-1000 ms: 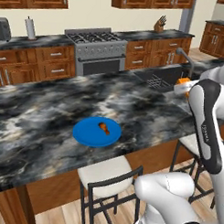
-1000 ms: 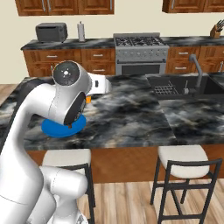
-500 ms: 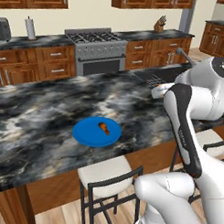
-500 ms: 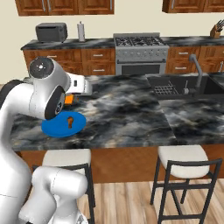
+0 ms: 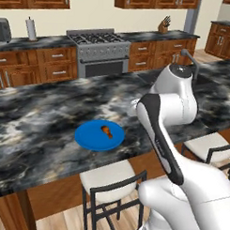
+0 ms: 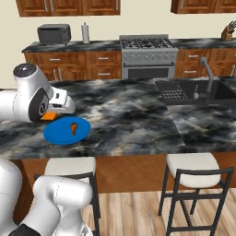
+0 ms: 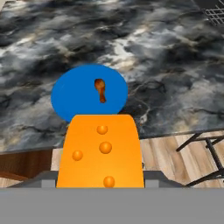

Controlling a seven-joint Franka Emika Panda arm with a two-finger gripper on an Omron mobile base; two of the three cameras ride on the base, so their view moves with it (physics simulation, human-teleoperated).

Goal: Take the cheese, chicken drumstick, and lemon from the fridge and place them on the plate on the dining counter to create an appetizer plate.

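The gripper (image 7: 100, 186) seems clamped on the cheese (image 7: 101, 151), though its fingertips are hidden behind the wedge. It hangs beside the plate (image 6: 57, 133) on the counter (image 6: 133, 115), where the drumstick (image 6: 73, 126) lies.

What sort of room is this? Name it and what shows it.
A home kitchen, rendered: a stove set among brown wooden cabinets, a sink in the marbled dining counter, and stools drawn up at it.
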